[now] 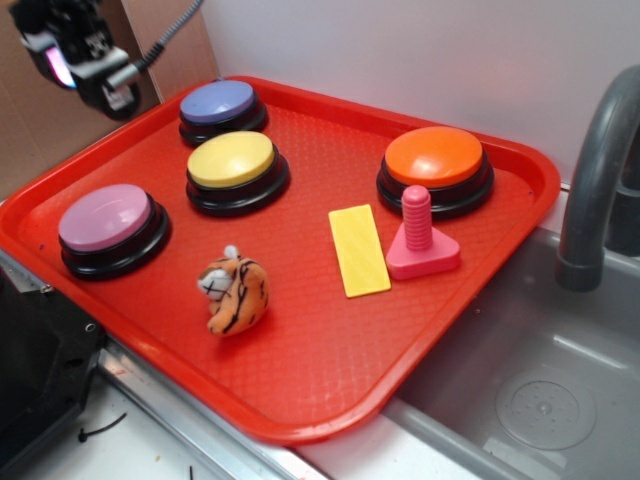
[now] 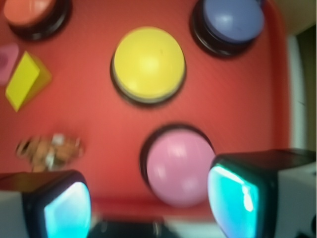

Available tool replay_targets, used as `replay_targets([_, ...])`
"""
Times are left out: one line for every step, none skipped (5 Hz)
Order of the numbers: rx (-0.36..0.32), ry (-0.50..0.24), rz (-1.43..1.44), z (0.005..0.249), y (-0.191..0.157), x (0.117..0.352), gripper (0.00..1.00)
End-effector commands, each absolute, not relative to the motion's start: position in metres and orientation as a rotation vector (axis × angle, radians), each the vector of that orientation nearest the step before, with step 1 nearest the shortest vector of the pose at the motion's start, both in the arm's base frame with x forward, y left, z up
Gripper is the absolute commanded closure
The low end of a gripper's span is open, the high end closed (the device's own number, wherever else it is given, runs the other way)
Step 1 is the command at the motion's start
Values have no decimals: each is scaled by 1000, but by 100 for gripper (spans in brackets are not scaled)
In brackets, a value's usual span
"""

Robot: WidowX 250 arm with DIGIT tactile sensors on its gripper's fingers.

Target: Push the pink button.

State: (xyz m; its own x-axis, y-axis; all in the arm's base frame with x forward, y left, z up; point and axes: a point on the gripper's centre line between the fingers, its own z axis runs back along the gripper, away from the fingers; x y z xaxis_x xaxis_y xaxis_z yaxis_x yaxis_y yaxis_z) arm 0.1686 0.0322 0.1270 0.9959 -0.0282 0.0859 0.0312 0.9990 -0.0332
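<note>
Red tray (image 1: 500, 215) by sink. Gripper (image 2: 151, 198) high above, fingers spread, empty. Pink button (image 2: 179, 166) below, between the fingertips. Best: pinch together, centre over dome, press straight down.

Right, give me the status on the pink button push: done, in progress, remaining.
Done: nothing visible; the pink button sits untouched on the red tray. In hand: the pincer hangs high above the tray's far left corner, jaws apart, and the wrist view shows the pink button partly between its fingers, far below. Left: centre over the dome, descend and press, staying off the yellow button beside it.
</note>
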Motion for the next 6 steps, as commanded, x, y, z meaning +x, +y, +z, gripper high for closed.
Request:
replay_targets([27, -100, -109, 90, 39, 167, 0])
replay_targets([58, -71, -137, 75, 43, 162, 0])
replay_targets([84, -46, -126, 57, 57, 161, 0])
replay_targets([84, -5, -114, 46, 61, 163, 0])
replay_targets([83, 2, -132, 49, 58, 164, 0])
replay_targets([86, -5, -118, 63, 57, 168, 0])
